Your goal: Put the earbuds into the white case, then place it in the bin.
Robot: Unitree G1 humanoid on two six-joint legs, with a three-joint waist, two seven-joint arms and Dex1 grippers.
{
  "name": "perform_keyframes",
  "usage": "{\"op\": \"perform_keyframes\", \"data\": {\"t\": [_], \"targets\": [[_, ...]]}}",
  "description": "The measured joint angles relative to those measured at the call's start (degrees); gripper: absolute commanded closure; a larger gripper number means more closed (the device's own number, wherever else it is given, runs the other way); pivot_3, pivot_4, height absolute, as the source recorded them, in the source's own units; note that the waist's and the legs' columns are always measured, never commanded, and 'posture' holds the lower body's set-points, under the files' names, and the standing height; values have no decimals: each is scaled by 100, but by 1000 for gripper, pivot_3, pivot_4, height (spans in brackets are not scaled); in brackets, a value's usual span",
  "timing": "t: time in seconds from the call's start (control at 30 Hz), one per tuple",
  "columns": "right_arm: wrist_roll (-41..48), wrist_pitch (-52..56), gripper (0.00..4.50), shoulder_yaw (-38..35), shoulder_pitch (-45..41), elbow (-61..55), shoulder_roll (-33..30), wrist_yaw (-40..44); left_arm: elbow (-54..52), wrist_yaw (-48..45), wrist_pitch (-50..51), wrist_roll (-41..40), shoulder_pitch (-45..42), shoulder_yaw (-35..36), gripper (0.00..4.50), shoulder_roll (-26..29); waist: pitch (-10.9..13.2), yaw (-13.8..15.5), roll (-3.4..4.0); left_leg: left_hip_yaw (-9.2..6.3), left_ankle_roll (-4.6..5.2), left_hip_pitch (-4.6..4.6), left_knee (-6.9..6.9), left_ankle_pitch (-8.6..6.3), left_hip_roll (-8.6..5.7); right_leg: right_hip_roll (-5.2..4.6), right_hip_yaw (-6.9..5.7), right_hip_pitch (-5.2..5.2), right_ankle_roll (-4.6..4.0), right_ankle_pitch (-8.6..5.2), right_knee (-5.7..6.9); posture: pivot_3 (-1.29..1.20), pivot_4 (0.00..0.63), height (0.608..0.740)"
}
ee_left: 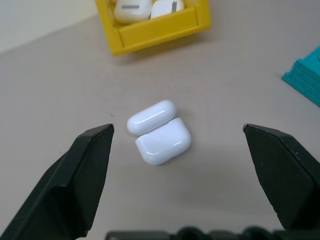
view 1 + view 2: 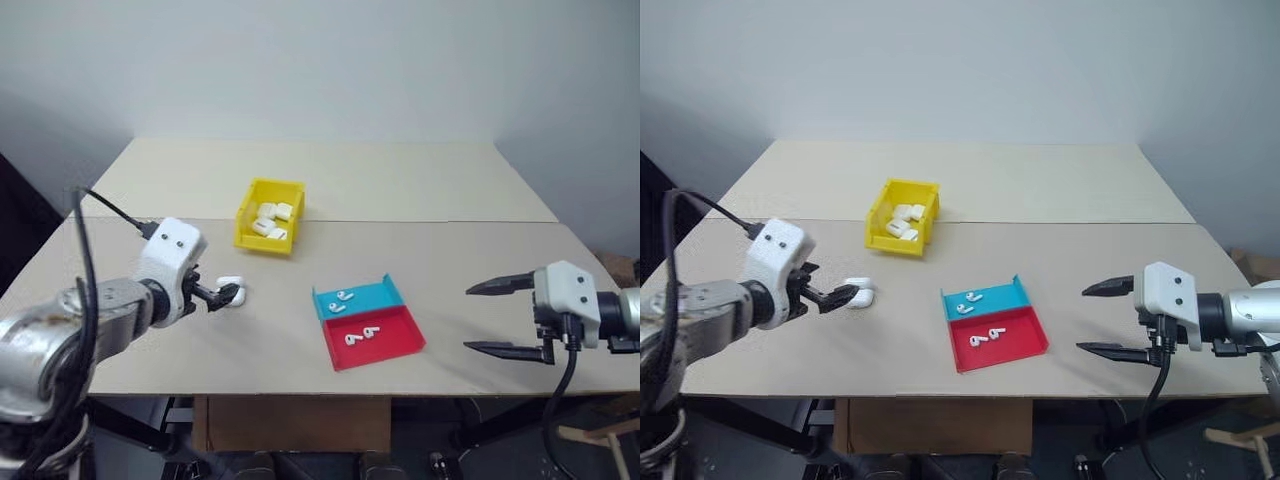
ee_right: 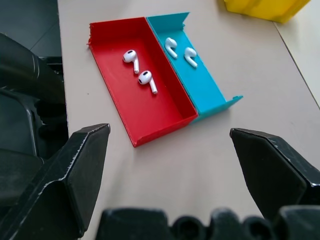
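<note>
The left tool (image 2: pixel 222 296) is spread around the open case (image 1: pixel 159 131), seemingly to grab it; the right tool (image 2: pixel 500 318), spread too, waits near the earbuds (image 3: pixel 140 67).

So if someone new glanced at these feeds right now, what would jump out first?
Probably the yellow bin near the middle of the table, already holding several white cases, and the teal tray and red tray side by side in front, two earbuds in each. Then the white case lying open on the table, with the left gripper lined up on it, jaws wide and not touching.
</note>
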Motion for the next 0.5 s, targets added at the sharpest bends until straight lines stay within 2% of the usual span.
{"op": "perform_keyframes", "data": {"t": [0.13, 0.3, 0.33, 0.47, 0.5], "targets": [[18, 204, 40, 1, 48, -162, 1, -105, 415, 1891, 42, -1322, -55, 189, 0, -714, 1, -15, -2, -5, 0, -9, -5, -1, 0, -1, 1, -9, -36, 21, 6, 0, 150, 740], [16, 342, 40, 48, 80, -316, 67, -311, 668, 4842, 42, -2757, -52, 243, 0, -1481, 4, 39, -7, -7, -1, -3, 3, 0, -4, -4, 1, 1, -37, 24, 7, 0, 150, 740], [14, 372, 40, 75, 107, -362, 93, -368, 767, 5657, -185, -3339, -19, 108, 0, -1405, 4, 41, -8, -7, -2, -2, 3, 1, -5, -4, 1, 1, -37, 24, 8, 0, 150, 740], [-8, 455, 40, 158, 311, -436, 211, -526, 1133, 8255, -2069, -6271, 1, -1066, 0, 299, 7, 46, -16, -5, -7, 13, -2, 3, -3, -7, 10, 3, -43, 27, 17, 0, 150, 740], [-11, 460, 40, 169, 337, -446, 244, -546, 1184, 8505, -2358, -6535, -17, -1191, 0, 446, 5, 59, -12, -1, -8, 19, -2, 3, -8, -8, 11, 11, -43, 27, 14, 0, 150, 740]]}}
